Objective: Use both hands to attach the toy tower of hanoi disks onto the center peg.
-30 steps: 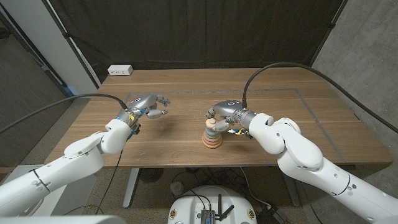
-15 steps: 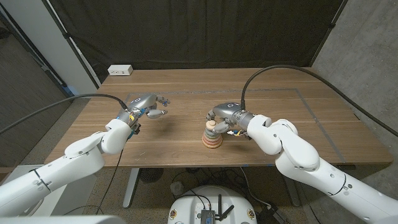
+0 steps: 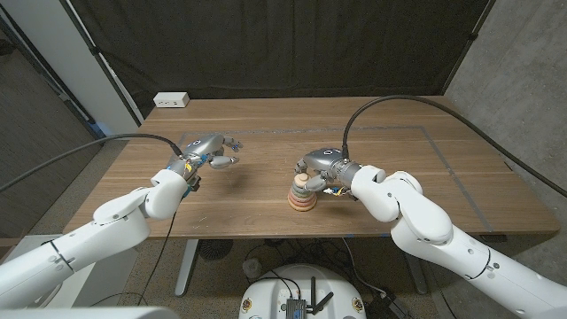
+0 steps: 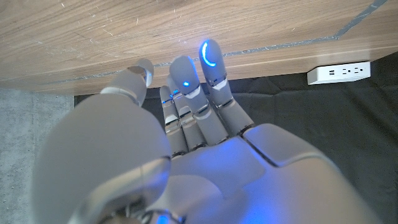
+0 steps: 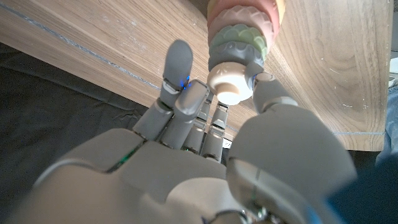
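Note:
The disk tower (image 3: 301,197) stands on the table's near middle, a stack of pastel disks on its peg. In the right wrist view the pink and green disks (image 5: 239,34) sit under a cream top disk (image 5: 231,84). My right hand (image 3: 322,165) is at the top of the stack, and its thumb (image 5: 266,87) and fingers (image 5: 186,93) pinch that cream disk from two sides. My left hand (image 3: 211,149) hovers over the table well to the left of the tower, fingers (image 4: 194,81) stretched out and holding nothing.
A white power strip (image 3: 171,100) lies at the table's far left corner, also seen in the left wrist view (image 4: 339,71). Thin tape lines (image 3: 443,146) mark a rectangle on the wood. A dark curtain hangs behind the table.
My right hand and forearm have barely moved, staying at the tower's top. The left hand has not moved.

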`<state>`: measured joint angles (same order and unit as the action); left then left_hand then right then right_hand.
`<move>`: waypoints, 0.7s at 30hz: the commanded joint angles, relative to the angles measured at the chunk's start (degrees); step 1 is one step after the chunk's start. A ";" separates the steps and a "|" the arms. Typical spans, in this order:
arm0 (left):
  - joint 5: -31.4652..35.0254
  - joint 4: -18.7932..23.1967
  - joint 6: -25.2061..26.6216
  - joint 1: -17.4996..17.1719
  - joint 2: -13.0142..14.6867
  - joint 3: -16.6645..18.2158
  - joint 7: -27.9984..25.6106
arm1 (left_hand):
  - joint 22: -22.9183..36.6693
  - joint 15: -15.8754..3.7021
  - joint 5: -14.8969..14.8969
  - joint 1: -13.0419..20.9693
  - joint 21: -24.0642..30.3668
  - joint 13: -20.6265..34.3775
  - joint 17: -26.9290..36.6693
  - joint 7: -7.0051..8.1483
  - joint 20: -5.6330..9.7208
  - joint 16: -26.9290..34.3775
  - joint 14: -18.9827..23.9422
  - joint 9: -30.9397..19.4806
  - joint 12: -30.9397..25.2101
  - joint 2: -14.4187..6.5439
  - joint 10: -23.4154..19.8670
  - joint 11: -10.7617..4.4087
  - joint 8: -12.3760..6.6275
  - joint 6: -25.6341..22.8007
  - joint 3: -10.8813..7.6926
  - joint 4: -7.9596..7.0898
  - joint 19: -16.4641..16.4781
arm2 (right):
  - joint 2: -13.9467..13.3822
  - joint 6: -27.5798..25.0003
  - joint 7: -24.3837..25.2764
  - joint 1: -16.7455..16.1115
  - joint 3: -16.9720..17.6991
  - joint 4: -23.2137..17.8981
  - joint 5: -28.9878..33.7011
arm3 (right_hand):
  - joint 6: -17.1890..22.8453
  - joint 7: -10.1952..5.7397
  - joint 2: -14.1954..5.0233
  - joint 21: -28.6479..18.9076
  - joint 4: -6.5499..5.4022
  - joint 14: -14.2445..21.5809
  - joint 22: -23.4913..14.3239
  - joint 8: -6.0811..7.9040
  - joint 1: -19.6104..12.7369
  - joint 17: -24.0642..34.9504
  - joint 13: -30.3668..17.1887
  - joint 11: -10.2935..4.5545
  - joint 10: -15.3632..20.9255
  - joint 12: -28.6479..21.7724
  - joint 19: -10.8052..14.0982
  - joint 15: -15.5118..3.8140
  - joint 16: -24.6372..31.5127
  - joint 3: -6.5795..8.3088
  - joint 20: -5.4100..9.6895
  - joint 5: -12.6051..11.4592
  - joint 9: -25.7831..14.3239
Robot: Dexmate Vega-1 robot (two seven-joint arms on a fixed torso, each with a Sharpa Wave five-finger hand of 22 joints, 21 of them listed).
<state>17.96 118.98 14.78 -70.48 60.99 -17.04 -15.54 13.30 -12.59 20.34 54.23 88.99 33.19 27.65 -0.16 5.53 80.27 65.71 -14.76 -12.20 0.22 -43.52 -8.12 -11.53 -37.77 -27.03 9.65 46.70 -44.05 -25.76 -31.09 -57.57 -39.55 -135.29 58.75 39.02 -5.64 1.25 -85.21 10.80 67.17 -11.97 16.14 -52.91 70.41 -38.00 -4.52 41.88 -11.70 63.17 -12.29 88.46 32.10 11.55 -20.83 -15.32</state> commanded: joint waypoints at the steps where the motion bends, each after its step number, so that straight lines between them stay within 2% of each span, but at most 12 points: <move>1: -0.03 -0.57 -0.22 0.95 -0.40 -0.80 0.25 | 0.20 -0.02 0.27 0.09 0.18 0.09 0.20 0.07 6.50 0.07 0.44 -0.24 -0.11 0.44 -0.15 -0.57 -0.20 -0.09 0.28 -0.12 0.45 | 0.10 0.06 -0.11 -0.32 -0.05 0.12 0.46 | 1.09 -0.54 -3.56 -0.20 -1.22 0.34 -0.20 0.61 -4.15 0.16 -0.67 -4.05 4.38 -0.19 -0.13 -0.18 0.00 1.48 1.20 -0.44 -0.29; 14: -0.43 -0.60 -0.08 0.47 -0.49 -0.60 -0.39 | 0.21 -0.02 0.42 0.14 0.21 0.08 0.22 0.09 6.51 0.00 0.41 -0.24 -0.12 0.33 -0.26 -0.60 -0.23 -0.16 0.29 -0.09 0.46 | 0.07 0.23 -0.34 -0.33 -0.15 0.33 0.48 | 1.01 -0.64 -3.40 -0.18 -1.29 0.24 -0.10 0.49 -3.88 0.15 -0.64 -3.92 4.44 -0.12 -0.32 -0.17 -0.06 1.34 1.18 -0.49 -0.25; 21: -0.53 -0.58 -0.35 0.19 -0.38 -0.46 -0.70 | 0.22 -0.03 0.48 0.12 0.22 0.07 0.06 0.07 6.50 -0.16 0.33 -0.24 -0.11 0.35 -0.29 -0.56 -0.26 -0.26 0.34 -0.09 0.46 | -0.19 0.34 -0.43 -0.66 -0.05 -0.07 0.82 | -0.14 -1.50 -2.90 -0.26 -1.37 0.00 -0.08 -0.06 -3.29 0.15 -0.89 -3.82 2.88 0.40 -0.47 -0.17 -0.17 1.02 1.16 -0.48 -0.22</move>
<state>17.64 118.42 14.72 -69.79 60.55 -17.69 -15.64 13.30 -12.59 20.57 54.23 88.99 33.20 27.61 0.00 5.53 80.27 65.71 -14.76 -12.20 0.22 -43.63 -8.51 -11.53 -37.94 -27.03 9.65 46.70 -43.94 -25.61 -31.30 -57.86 -39.62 -135.02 59.20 38.59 -6.06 1.25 -85.21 10.80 67.17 -11.98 16.28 -52.91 70.41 -38.37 -4.65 41.75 -11.62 62.74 -12.29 88.46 32.10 11.55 -21.05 -15.31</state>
